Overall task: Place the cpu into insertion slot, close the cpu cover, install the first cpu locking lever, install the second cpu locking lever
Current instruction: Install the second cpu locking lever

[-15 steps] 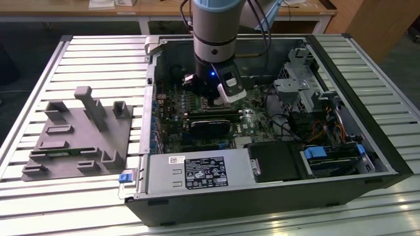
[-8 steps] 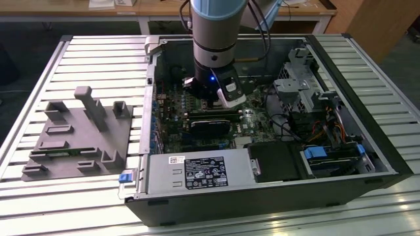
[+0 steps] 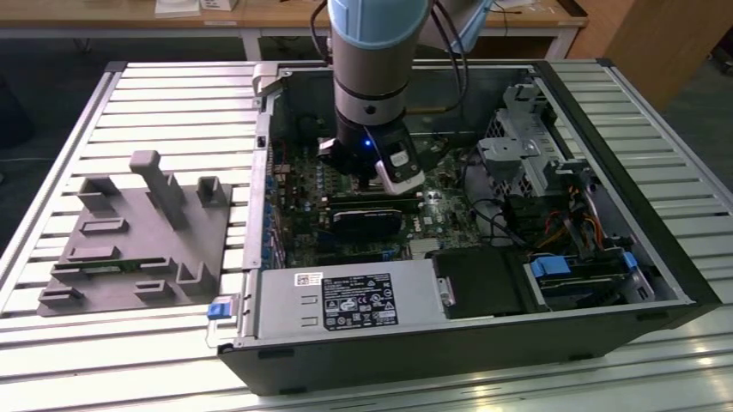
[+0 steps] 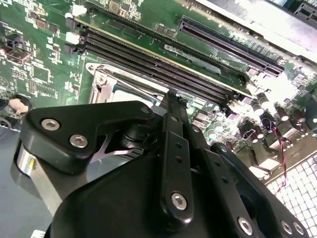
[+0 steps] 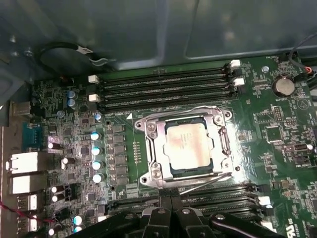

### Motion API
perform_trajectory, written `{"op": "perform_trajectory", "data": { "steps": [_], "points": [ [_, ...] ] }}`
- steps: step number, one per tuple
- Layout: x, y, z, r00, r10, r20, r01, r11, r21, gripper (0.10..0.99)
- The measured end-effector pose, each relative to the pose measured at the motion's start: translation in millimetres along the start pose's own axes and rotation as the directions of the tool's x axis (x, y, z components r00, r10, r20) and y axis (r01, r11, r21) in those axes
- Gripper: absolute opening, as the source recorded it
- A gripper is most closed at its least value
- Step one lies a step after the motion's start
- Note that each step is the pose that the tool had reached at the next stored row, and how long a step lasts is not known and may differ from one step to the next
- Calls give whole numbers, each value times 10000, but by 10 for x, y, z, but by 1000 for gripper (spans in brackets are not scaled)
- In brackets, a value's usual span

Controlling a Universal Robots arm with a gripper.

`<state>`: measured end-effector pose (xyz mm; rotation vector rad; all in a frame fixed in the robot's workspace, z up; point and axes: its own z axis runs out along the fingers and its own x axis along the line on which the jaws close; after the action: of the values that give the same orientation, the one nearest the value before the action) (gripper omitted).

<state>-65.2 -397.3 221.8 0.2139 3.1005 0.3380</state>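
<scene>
A: Where's the cpu?

B: In the first wrist view it sits flat in the insertion slot, and the cpu cover is down over it, framing the chip. Wire levers run along the frame edges; latched or not, can't tell.

A: Why is it lying like that?

B: My guess: seated, so the cover can clamp it.

A: Gripper?

B: The gripper hangs just above the socket, fingers drawn together, nothing between them.
</scene>
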Motion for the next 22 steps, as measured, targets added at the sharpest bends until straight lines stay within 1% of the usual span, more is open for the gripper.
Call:
{"op": "perform_trajectory", "data": {
  "steps": [4, 7, 13, 15, 17, 22],
  "points": [
    [2, -33, 31, 10000, -14, -32, 13, 9999, -129, 106],
    [10, -55, 52, 10000, -20, -52, 19, 9997, -248, 106],
    [34, -100, 84, 9999, -43, -95, 38, 9987, -513, 106],
    [42, -117, 96, 9999, -50, -112, 43, 9980, -633, 106],
    [48, -133, 109, 9999, -61, -127, 51, 9973, -730, 106],
    [65, -170, 151, 9998, -89, -157, 75, 9960, -894, 106]
  ]
}}
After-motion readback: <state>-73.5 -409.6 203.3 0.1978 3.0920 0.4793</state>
